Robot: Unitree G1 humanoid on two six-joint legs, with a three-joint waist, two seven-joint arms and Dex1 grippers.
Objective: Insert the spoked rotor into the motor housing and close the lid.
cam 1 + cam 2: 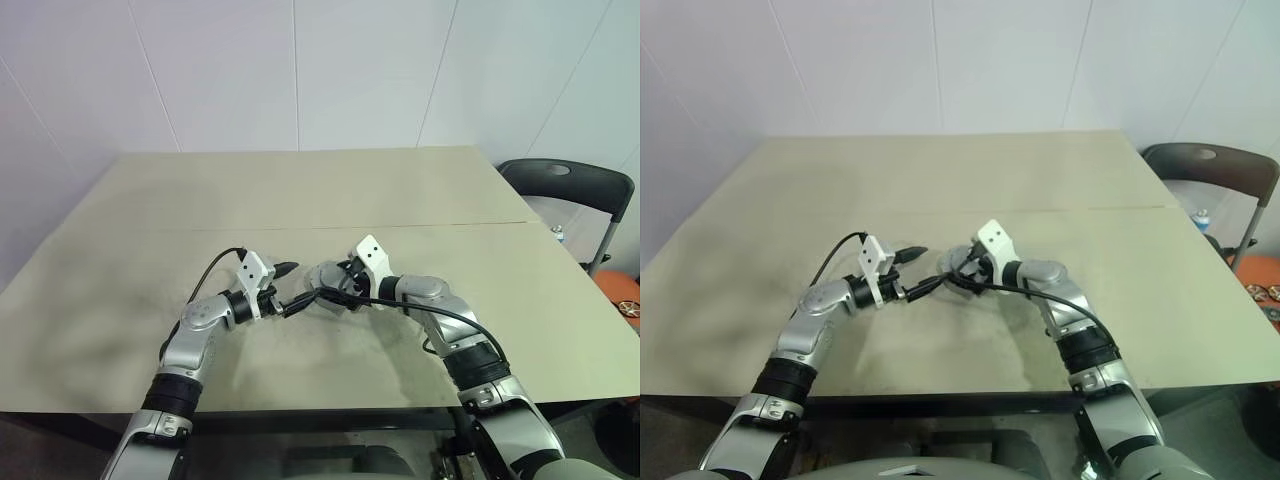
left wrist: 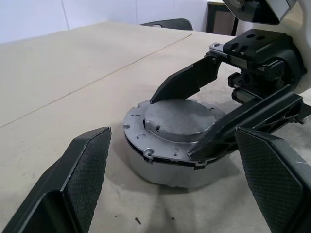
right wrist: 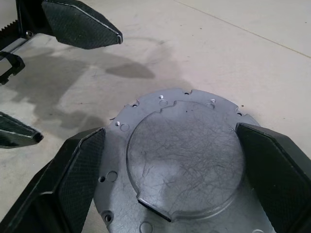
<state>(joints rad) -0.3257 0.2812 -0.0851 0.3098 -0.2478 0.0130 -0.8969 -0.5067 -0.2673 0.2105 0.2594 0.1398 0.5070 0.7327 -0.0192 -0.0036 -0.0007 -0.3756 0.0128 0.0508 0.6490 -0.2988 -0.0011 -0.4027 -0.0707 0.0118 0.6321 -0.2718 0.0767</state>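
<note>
The housing (image 2: 172,145) is sitting on the beige tabletop (image 1: 330,190) between my pincers. Its round grey metal lid (image 3: 184,160) is looking flat and scratched, with small holes around the rim. My right pincer (image 2: 182,119) is straddling it, wide open. My left pincer (image 1: 287,287) is waiting wide open nearby.
</note>
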